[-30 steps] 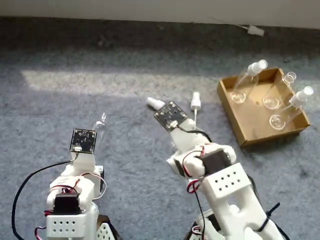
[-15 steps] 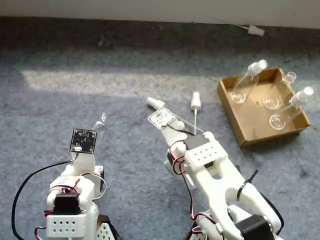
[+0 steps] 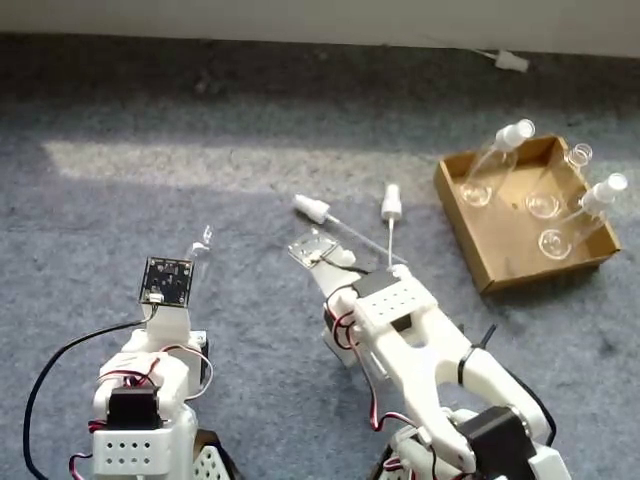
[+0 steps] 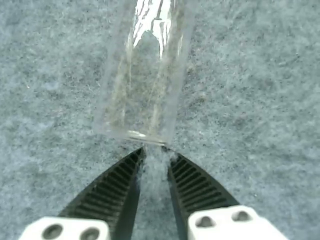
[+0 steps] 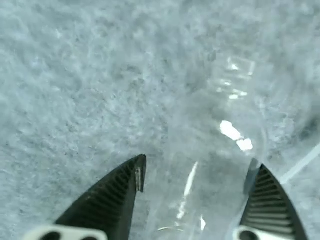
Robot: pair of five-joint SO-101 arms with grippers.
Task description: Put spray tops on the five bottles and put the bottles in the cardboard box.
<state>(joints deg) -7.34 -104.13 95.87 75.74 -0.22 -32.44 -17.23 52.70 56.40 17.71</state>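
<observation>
— Where are the bottles?

— Three lean in the box at the far right. The first capped bottle and the second capped bottle carry spray tops, and the bare bottle between them has none. Two more lie on the carpet, one at each arm.

— And the loose tops?

— The left top and the right top lie on the carpet left of the box, just beyond the right arm, each with its thin tube.

— What does the left gripper do?

— Its jaws are narrow, with only a thin strip of carpet between them. The tips are at the near end of the left bottle and hold nothing. From above, this bottle lies just beyond the left arm.

— And the right gripper?

— Its jaws are wide apart, low over the carpet. The right bottle lies between them. Whether the fingers press it, I cannot tell.
</observation>
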